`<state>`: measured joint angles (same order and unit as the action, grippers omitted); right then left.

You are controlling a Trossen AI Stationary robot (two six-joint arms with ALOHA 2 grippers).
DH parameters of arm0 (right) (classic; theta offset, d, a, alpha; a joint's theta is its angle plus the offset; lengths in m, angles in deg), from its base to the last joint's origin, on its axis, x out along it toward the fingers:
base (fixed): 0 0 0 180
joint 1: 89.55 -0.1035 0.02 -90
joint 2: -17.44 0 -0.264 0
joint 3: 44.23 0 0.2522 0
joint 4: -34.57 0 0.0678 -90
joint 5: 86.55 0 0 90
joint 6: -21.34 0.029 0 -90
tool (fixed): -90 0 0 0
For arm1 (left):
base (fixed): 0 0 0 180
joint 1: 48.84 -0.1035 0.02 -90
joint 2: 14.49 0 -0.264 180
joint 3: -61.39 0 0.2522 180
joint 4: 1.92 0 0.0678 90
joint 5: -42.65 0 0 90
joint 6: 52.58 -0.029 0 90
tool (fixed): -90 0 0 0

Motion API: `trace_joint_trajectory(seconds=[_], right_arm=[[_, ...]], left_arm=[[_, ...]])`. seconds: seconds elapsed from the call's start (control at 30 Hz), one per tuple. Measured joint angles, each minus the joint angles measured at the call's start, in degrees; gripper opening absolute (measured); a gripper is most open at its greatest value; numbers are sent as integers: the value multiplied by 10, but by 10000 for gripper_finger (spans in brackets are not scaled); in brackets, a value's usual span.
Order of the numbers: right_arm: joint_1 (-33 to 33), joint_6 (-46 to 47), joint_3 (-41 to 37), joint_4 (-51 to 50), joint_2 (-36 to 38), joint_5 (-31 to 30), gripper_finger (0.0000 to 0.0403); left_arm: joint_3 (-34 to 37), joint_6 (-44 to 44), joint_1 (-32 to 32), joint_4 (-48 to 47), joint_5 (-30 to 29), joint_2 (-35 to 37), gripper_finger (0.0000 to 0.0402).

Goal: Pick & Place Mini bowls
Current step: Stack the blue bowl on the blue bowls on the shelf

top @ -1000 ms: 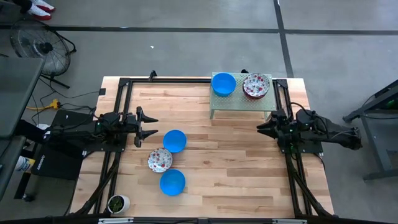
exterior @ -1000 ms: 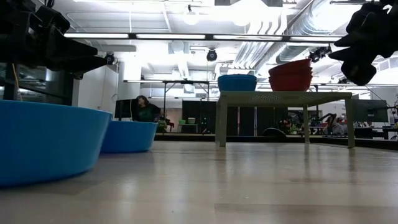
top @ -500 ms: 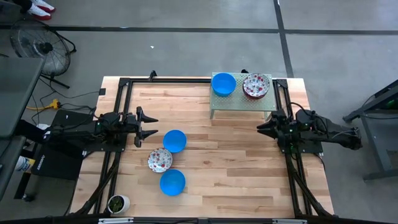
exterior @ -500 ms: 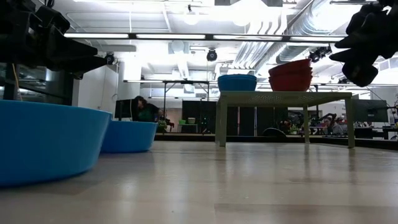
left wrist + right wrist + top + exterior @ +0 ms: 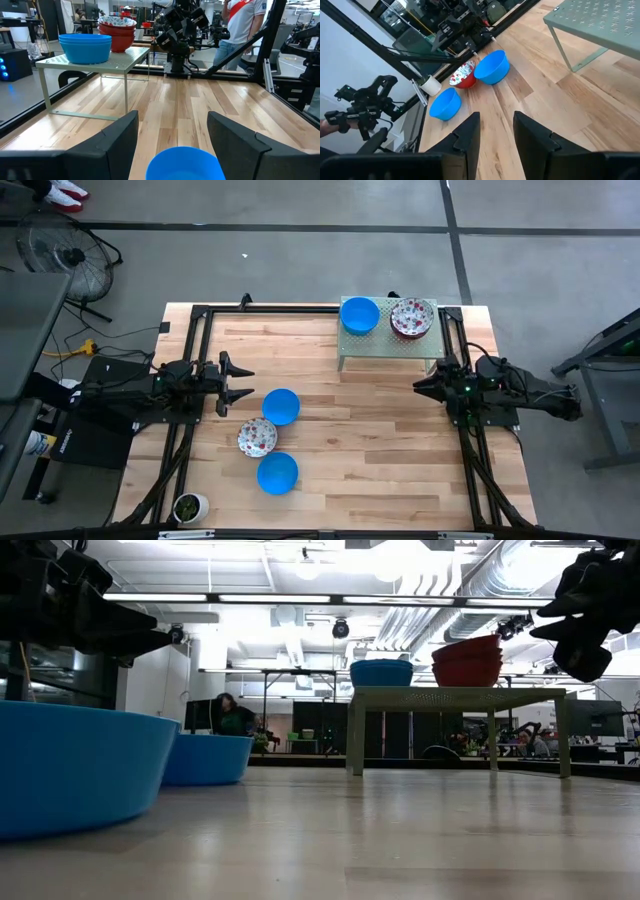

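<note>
We see a wooden table [image 5: 380, 440] with a small green stand [image 5: 385, 348] at its far edge, a white cup [image 5: 190, 506] holding a plant at the near corner, and a fan [image 5: 58, 255] on the floor.

Bright overhead light — soft shadows

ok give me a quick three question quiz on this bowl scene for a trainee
1. True or false: the left gripper holds a bowl.
2. How many bowls lie loose on the wooden table? A) two B) three C) five
3. Fill in: the stack of blue bowls and the stack of floral bowls sit on the green ____.

Key:
1. False: it is open and empty, near the loose blue bowl.
2. B: two blue, and one floral bowl between them.
3. Stand. The right gripper, also empty, waits in front of it.
</note>
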<state>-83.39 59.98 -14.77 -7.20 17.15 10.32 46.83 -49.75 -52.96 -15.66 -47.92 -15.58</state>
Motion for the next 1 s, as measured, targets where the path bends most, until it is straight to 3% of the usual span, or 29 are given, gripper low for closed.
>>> trace_joint_trajectory(seconds=[0.5, 0.67, 0.8, 1.0], right_arm=[[0, 89, 0, 0, 0, 2, 105], [0, 89, 0, 0, 0, 2, 105], [0, 89, 0, 0, 0, 2, 105], [0, 89, 0, 0, 0, 2, 105]], left_arm=[[0, -11, 0, 0, 14, 0, 232], [0, -11, 0, 13, -57, 0, 232], [-11, -15, 0, 7, -57, -3, 232], [-81, -13, 0, -66, -83, -71, 232]])
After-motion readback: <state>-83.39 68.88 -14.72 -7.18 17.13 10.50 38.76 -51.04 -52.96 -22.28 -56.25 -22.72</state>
